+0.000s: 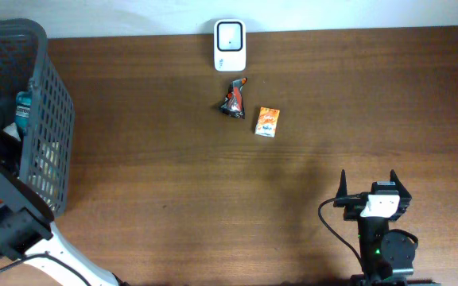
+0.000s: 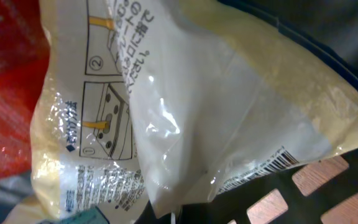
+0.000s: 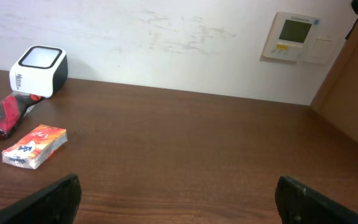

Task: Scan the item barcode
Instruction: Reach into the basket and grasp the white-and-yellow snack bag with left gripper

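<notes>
A yellow-and-white plastic bag (image 2: 185,106) with printed Japanese instructions fills the left wrist view, and its barcode (image 2: 284,160) shows at the lower right edge. The bag lies inside the dark mesh basket (image 1: 50,119) at the table's left. My left gripper is down in that basket, shut on the bag's lower fold; its fingers do not show. The white scanner (image 1: 230,44) stands at the table's far edge, also seen as the scanner (image 3: 38,70) in the right wrist view. My right gripper (image 1: 370,189) rests open and empty at the near right, its fingertips (image 3: 55,199) wide apart.
A red-and-black packet (image 1: 233,98) and an orange packet (image 1: 267,121) lie just in front of the scanner. Something red (image 2: 5,112) and a teal item (image 1: 22,107) sit in the basket beside the bag. A wall panel (image 3: 294,36) hangs behind the table.
</notes>
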